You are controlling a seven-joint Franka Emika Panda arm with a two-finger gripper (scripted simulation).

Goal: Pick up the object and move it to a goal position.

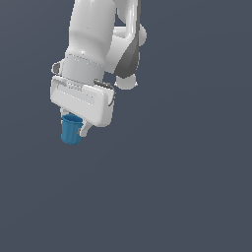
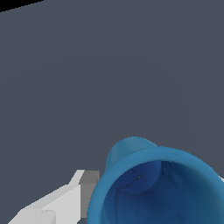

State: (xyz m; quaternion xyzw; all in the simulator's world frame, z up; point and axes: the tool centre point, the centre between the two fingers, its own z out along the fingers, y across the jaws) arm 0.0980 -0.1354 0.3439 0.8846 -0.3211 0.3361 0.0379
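Observation:
The object is a small blue cup-like cylinder (image 1: 71, 130) with a hollow top and a wider rim band. In the exterior view it hangs under the white hand, between the fingers of my gripper (image 1: 75, 129), which is shut on it. It appears lifted off the grey surface, with no contact showing below it. In the wrist view the cup (image 2: 157, 188) fills the near part of the picture, its hollow facing the camera, with one white finger (image 2: 65, 199) beside its rim. Only a sliver of the other finger shows at the right edge, beside the cup. No goal marker shows.
The white arm (image 1: 98, 34) comes down from the top of the exterior view. A plain dark grey surface (image 1: 187, 187) fills both views. A black strip (image 2: 17, 4) shows at one corner of the wrist view.

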